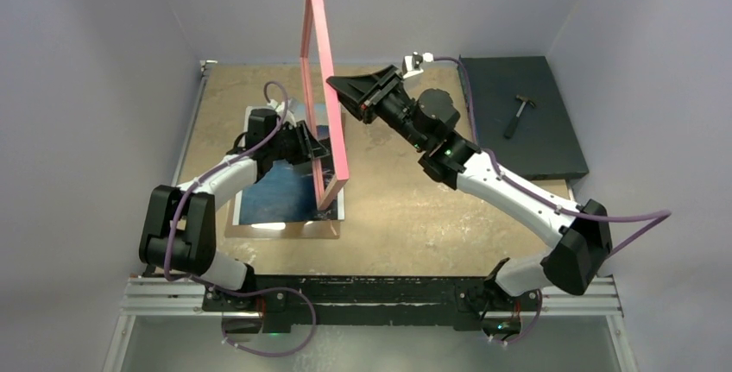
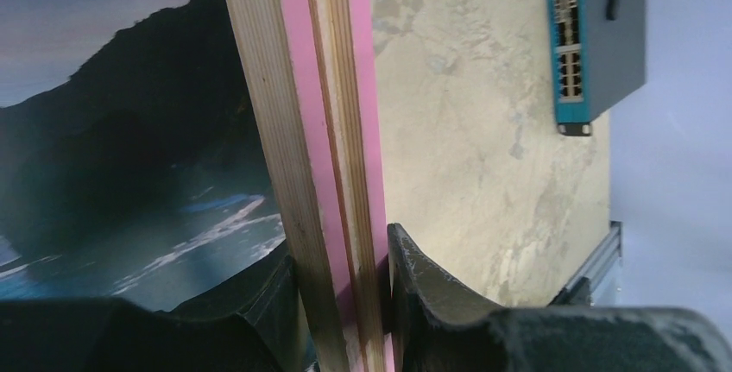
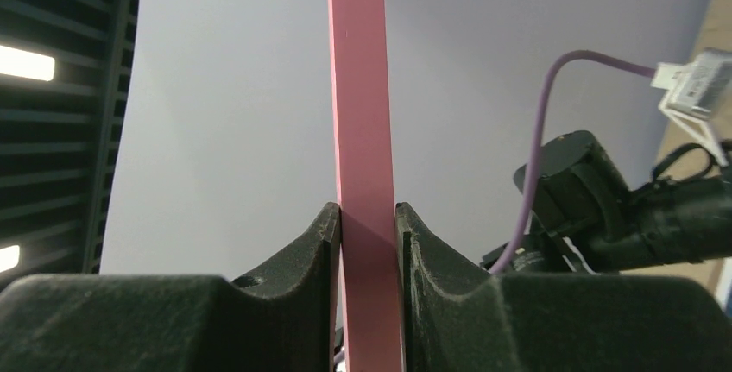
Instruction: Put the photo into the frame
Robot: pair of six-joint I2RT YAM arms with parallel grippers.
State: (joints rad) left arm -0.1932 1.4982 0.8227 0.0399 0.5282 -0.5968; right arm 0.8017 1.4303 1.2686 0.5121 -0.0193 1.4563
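White arm shells [image 1: 509,191], black joints [image 1: 587,255], purple cables [image 3: 535,148], matte black curved pincer fingers [image 3: 285,268].

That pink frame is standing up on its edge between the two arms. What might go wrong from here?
The frame stands tall on edge, pinched only at thin rails; if the right end effector or the left end effector slips, it may topple. Its lower edge sits over the photo, so laying it down crooked might scuff or shift the print.
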